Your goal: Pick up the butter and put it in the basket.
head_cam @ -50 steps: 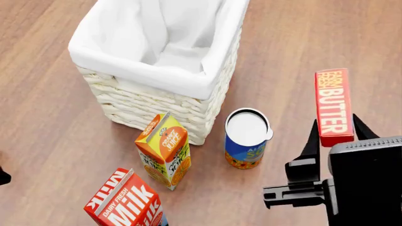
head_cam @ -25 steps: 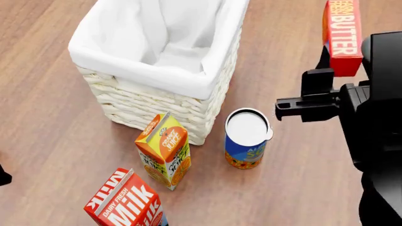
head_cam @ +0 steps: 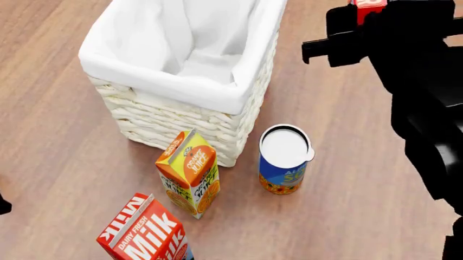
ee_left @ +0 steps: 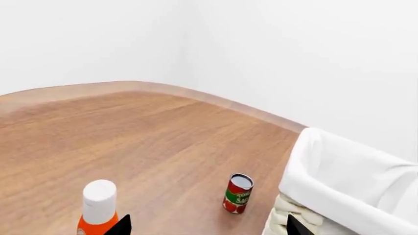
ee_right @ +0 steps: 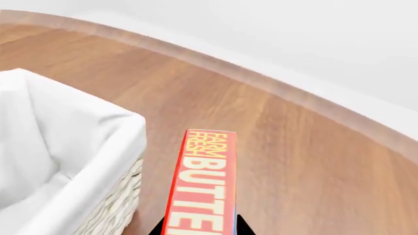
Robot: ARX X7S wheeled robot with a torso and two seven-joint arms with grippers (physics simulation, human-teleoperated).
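The butter is a flat red box with pale yellow lettering, held in my right gripper, which is shut on it. In the head view only a red corner of the butter shows at the top edge, above the black right arm. The white wicker basket with its cloth liner stands to the left of it; in the right wrist view the basket rim is beside the butter. My left gripper is open and empty, only its fingertips showing; the basket is beside it.
In the head view an orange juice carton, a red milk carton and a blue can stand in front of the basket. The left wrist view shows a small tomato can and a white-capped orange bottle on the wooden floor.
My right arm has risen and moved away and slightly left with the butter, from beside the blue can to the level of the basket's far right rim. Nothing else moved.
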